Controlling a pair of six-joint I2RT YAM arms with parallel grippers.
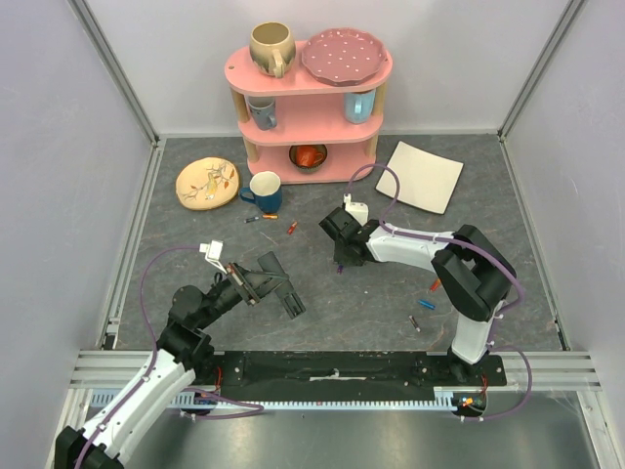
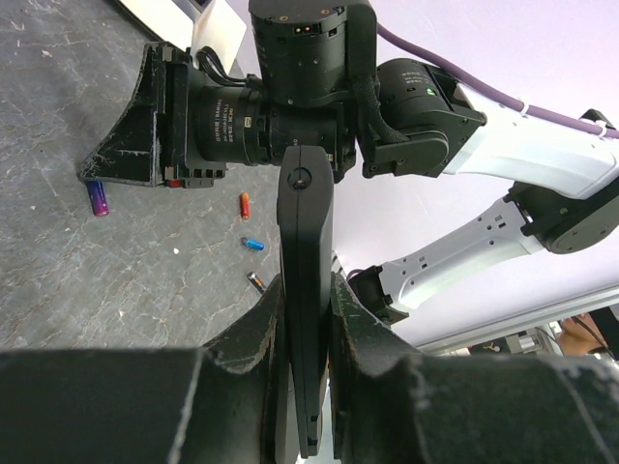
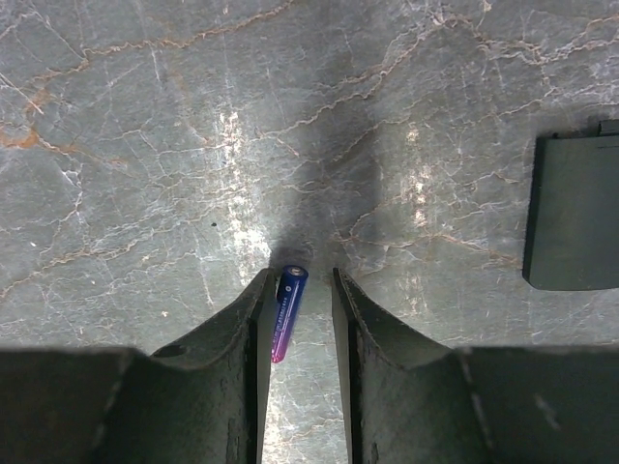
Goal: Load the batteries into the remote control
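Note:
My left gripper (image 1: 256, 283) is shut on the remote control (image 1: 280, 286), a slim black bar held edge-up above the table; in the left wrist view the remote (image 2: 305, 242) stands clamped between both fingers. My right gripper (image 1: 341, 256) points down at the table, open, and straddles a blue-purple battery (image 3: 288, 311) that lies against its left finger (image 3: 232, 338) and apart from the right one. The battery also shows in the left wrist view (image 2: 98, 197). The black back cover (image 3: 575, 213) lies flat to the right. Other batteries lie loose: orange (image 2: 245, 205), blue (image 2: 252, 244), silvery (image 2: 255, 281).
Two more batteries (image 1: 291, 227) lie near a blue mug (image 1: 264, 191). A yellow plate (image 1: 207, 183) and a white square plate (image 1: 425, 176) sit farther back. A pink shelf (image 1: 308, 98) with mugs, a plate and a bowl stands at the back.

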